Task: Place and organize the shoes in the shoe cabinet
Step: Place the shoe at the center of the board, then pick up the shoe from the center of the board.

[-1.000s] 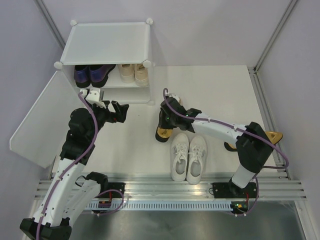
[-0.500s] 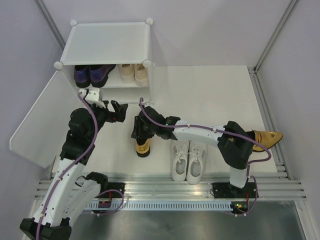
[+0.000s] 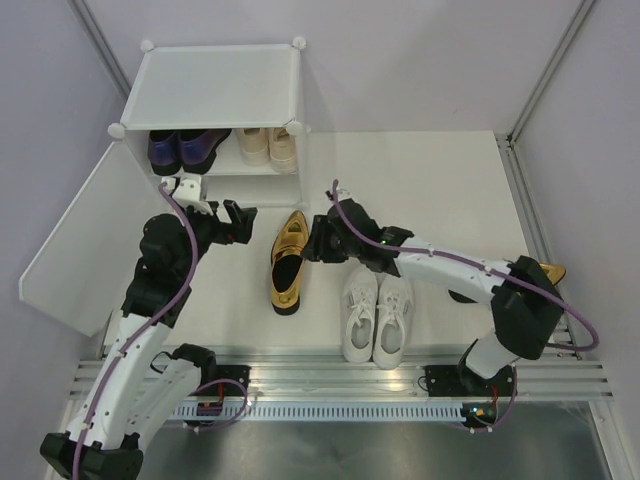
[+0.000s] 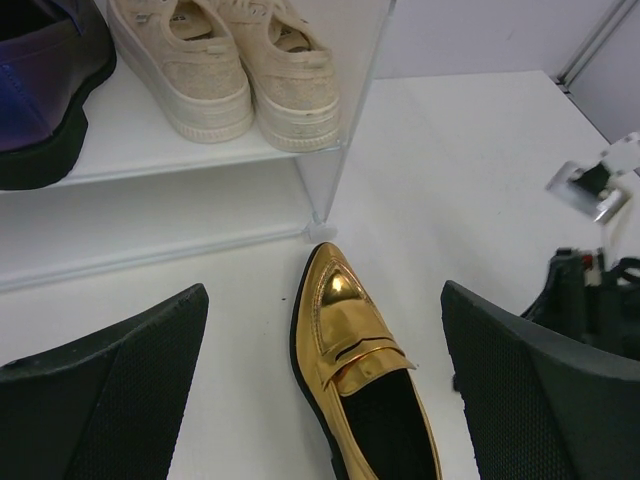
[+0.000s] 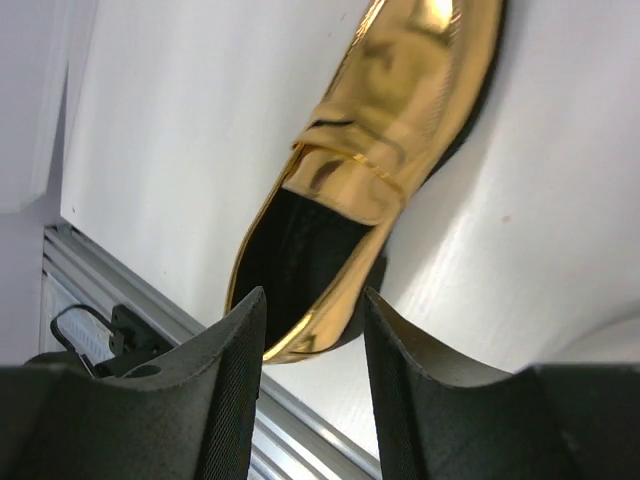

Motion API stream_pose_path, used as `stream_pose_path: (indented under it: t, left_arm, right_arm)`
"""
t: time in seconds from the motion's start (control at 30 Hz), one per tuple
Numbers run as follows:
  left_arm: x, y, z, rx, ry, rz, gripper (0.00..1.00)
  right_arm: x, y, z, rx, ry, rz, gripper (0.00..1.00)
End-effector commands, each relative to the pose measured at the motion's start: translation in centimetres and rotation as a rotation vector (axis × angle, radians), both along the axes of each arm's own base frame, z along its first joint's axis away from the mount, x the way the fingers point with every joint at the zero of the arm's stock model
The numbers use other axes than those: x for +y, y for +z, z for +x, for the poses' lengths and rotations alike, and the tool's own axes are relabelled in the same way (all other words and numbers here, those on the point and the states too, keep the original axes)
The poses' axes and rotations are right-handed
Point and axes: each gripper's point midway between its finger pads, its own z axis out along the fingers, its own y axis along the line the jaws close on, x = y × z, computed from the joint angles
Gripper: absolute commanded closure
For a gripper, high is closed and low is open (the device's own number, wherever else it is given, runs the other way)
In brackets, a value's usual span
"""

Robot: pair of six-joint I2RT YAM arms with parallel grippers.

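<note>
Lying just left of the right tool (image 3: 310, 244), the gold heel (image 3: 288, 262) is free of its narrowly parted jaws

loafers (image 3: 185, 150) 2 | beige snkrs (image 3: 266, 146) 2 | white snkrs (image 3: 379, 315) 2 | gold heels (image 3: 288, 262) 2 — cab (image 3: 215, 85) 1

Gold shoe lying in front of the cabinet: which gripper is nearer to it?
Right. The right gripper sits open just beside the gold shoe, on its right in the top view; the left gripper hangs open farther off to its left.
</note>
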Motion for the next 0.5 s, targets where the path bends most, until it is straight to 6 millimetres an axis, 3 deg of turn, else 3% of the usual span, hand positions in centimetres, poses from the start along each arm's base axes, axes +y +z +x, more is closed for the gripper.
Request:
stream_pose_path:
  t: [0.0,0.17,0.27,0.3,0.47]
  left_arm:
    - [-0.1,0.5,0.5,-0.018,0.003,0.002,0.00]
    - [-1.7,0.1,0.3,-0.001,-0.089,0.001,0.00]
    - [-2.8,-1.3,0.4,0.070,-0.144,0.005,0.00]
    - [-3.3,-2.6,0.9,0.141,-0.159,0.014,0.00]
    - [-6.9,-5.4,0.4,0.308,-0.302,0.036,0.00]
  right_arm:
    - [-4.5,4.0,1.7,-0.108,-0.067,0.043,0.51]
    - [-11.8,4.4,3.4,-0.189,-0.205,-0.030,0.50]
    - [-15.9,3.3,3.6,-0.201,-0.311,-0.107,0.28]
    - [-16.9,3.2,3.4,-0.205,-0.338,-0.122,0.21]
    - [-20.3,1.9,3.1,-0.207,-0.412,-0.202,0.11]
